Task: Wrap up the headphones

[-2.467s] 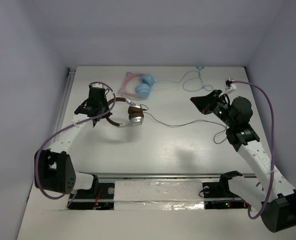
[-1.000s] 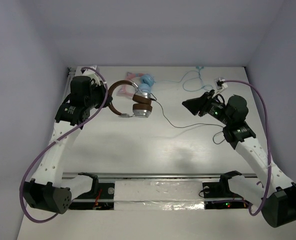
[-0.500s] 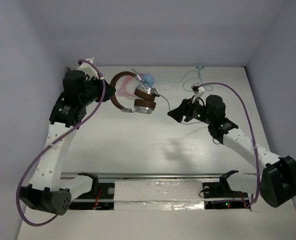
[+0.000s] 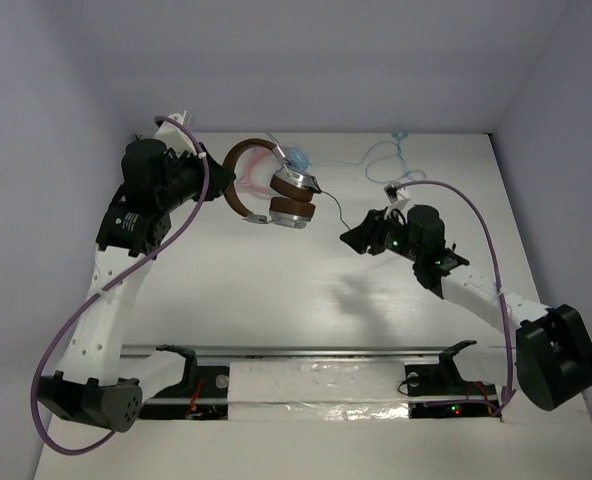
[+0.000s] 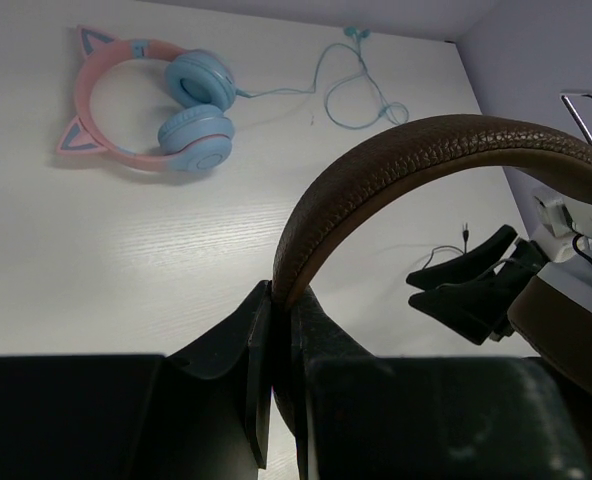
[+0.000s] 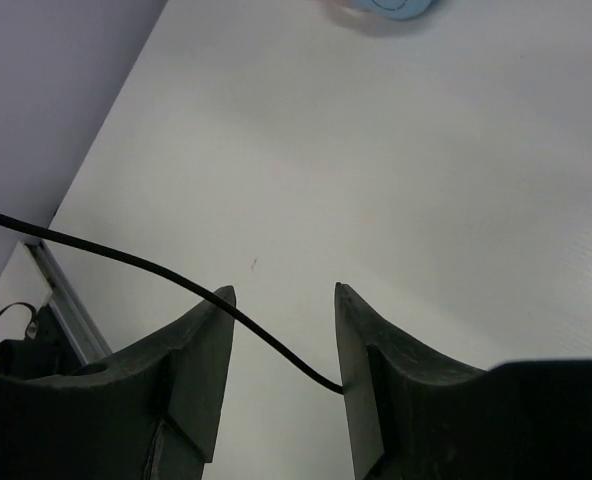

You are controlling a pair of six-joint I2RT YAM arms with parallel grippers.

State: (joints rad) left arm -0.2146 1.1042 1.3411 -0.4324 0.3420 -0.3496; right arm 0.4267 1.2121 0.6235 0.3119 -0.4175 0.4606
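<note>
Just behind the headphones (image 4: pixel 292 205), pink cat-ear pair (image 5: pixel 198 135).

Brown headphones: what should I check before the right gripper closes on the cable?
1. Left gripper shut on the headband of the headphones: ok.
2. Right gripper open: ok.
3. Black cable crossing the gap between the right fingers: ok, not yet pinched.
4. Pink cat-ear headphones lying on the table, apart from the held pair: ok.
5. Black cable free of the pale blue cable: ok.
</note>
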